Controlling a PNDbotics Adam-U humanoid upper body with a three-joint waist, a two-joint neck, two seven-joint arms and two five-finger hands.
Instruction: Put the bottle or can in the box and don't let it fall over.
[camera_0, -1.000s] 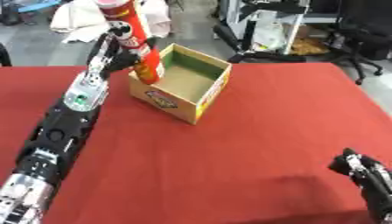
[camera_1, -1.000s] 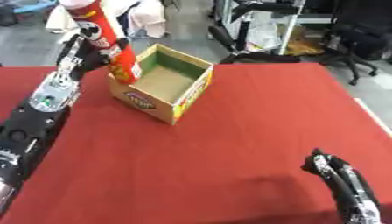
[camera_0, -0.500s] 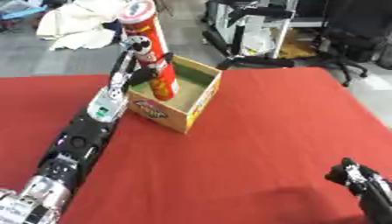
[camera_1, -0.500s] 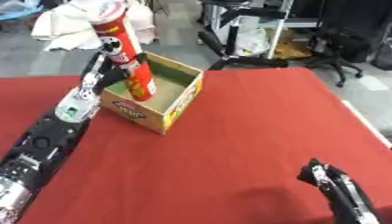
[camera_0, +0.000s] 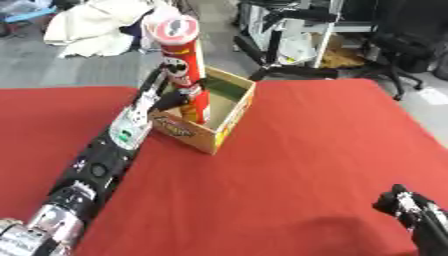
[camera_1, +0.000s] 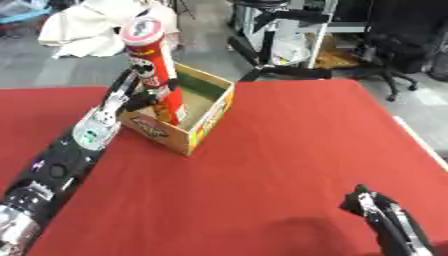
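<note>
Since a second ago: can (camera_0: 184, 70) now upright inside box (camera_0: 229, 123), formerly held over it.
Left hand (camera_0: 166, 98): fingers curled round can; release remains.

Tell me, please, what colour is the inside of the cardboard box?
The cardboard box is green inside, best seen in the left eye view.

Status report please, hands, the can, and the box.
Left hand shut on red chip can, upright, lower end inside cardboard box. Right hand idle, lower right corner. Nothing blocking the box.
</note>
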